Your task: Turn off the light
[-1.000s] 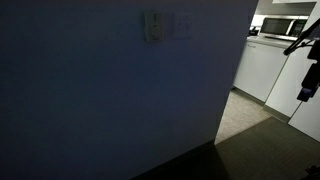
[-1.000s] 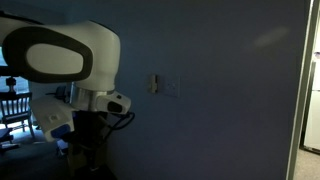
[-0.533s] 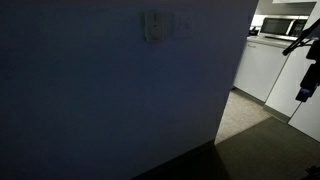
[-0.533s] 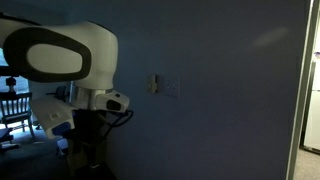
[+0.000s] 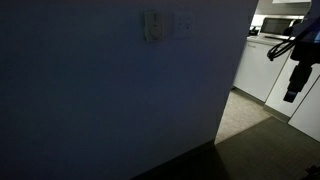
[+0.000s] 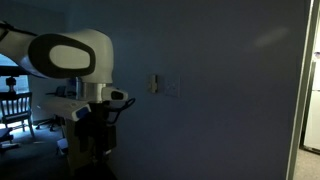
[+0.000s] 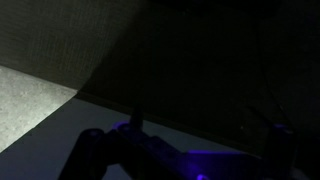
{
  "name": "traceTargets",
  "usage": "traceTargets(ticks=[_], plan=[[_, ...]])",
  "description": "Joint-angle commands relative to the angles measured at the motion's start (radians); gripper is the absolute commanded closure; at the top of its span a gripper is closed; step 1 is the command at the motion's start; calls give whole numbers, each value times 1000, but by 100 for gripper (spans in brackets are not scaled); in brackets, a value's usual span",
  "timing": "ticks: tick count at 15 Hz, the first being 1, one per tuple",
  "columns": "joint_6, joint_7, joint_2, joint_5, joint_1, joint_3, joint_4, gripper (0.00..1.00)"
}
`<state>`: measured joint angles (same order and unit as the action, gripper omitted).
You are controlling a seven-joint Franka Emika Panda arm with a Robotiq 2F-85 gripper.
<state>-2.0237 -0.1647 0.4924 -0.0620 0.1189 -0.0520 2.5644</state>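
The room is dark. The light switch [image 5: 153, 25] is a pale plate high on the blue-grey wall; it also shows in an exterior view [image 6: 154, 84]. A second pale plate [image 5: 183, 24] sits just beside it. My gripper [image 5: 290, 92] is a dark silhouette at the right edge, well away from the switch and past the wall's corner. The white arm [image 6: 68, 56] stands left of the switch, a short gap from the wall. The wrist view shows only dim finger outlines [image 7: 190, 160] with a purple glow; I cannot tell whether the jaws are open or shut.
The wall ends at a corner [image 5: 240, 70]; beyond it stand white cabinets [image 5: 262, 65] and a lit carpet patch [image 5: 245, 115]. A chair [image 6: 12, 105] stands behind the arm. A door frame [image 6: 303, 90] runs down the right edge.
The gripper silhouette has moved left and further into view past the wall corner. The arm's body has shifted right, closer to the wall.
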Motion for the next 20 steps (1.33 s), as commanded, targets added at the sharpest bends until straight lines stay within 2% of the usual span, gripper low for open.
traceTargets(ticks=[1, 5, 8, 9, 14, 17, 20], plan=[[15, -30, -135, 141, 3, -47, -122, 0], [33, -88, -233, 309, 13, -78, -234, 0], [15, -187, -281, 405, 23, -77, -291, 0], [5, -117, -232, 364, 24, -75, -237, 0], [6, -165, -266, 390, 25, -76, -275, 0], [-71, -202, -275, 394, 25, -66, -260, 0], [-151, -234, -280, 443, 22, -69, -252, 0]])
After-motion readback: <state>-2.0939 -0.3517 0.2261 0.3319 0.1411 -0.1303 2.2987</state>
